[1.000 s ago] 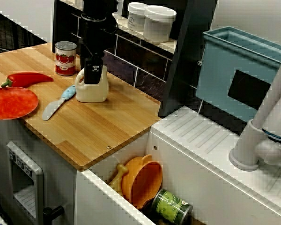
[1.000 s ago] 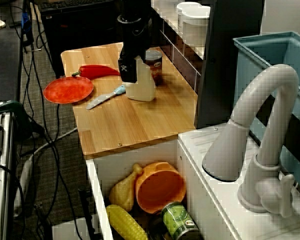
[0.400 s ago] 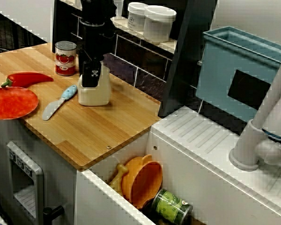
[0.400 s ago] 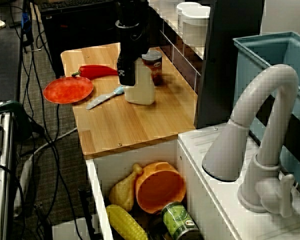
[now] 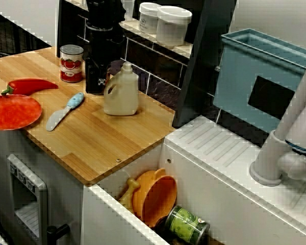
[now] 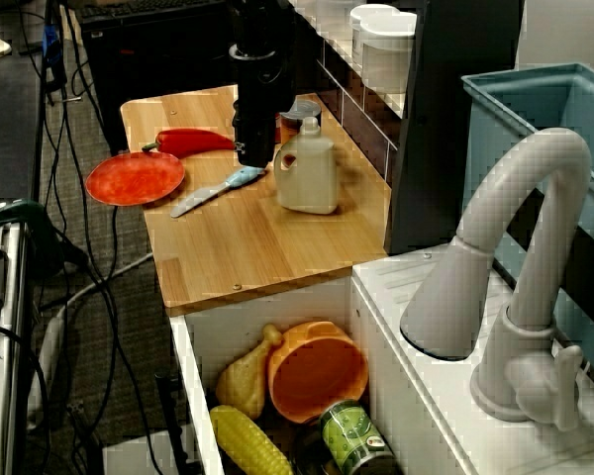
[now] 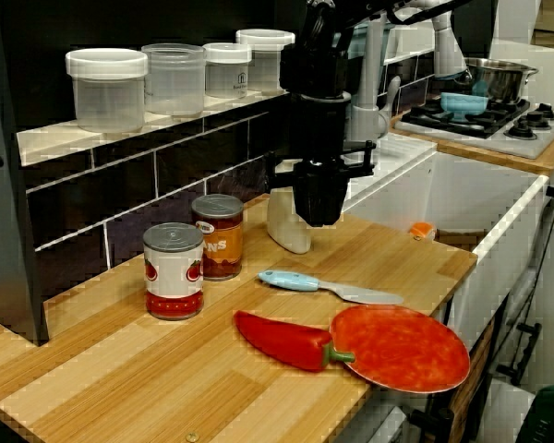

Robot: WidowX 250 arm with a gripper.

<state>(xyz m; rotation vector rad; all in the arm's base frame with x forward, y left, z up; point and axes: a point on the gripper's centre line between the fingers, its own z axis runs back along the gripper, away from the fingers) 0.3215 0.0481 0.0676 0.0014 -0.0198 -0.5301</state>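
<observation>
A cream plastic jug (image 5: 121, 94) with a handle stands upright on the wooden counter (image 5: 107, 143). My black gripper (image 5: 95, 87) hangs just left of it, apart from it, nearly closed and empty. In the faucet-side view the gripper (image 6: 253, 153) is above the knife's blue handle, and the jug (image 6: 307, 178) stands to its right. From the counter's end the gripper (image 7: 316, 217) partly hides the jug (image 7: 286, 226) behind it. A brown can (image 7: 217, 235) stands near the jug by the tiled wall.
A tomato can (image 5: 71, 63), a red pepper (image 5: 28, 86), a red plate (image 5: 13, 111) and a blue-handled knife (image 5: 66, 109) lie left of the gripper. White jars (image 5: 163, 20) stand on the shelf. The sink holds an orange bowl (image 5: 155, 196) and a green can (image 5: 187, 224).
The jug has shifted right along the counter and now stands free. My gripper, which was at the jug's top, has nearly closed and is now to its left.
</observation>
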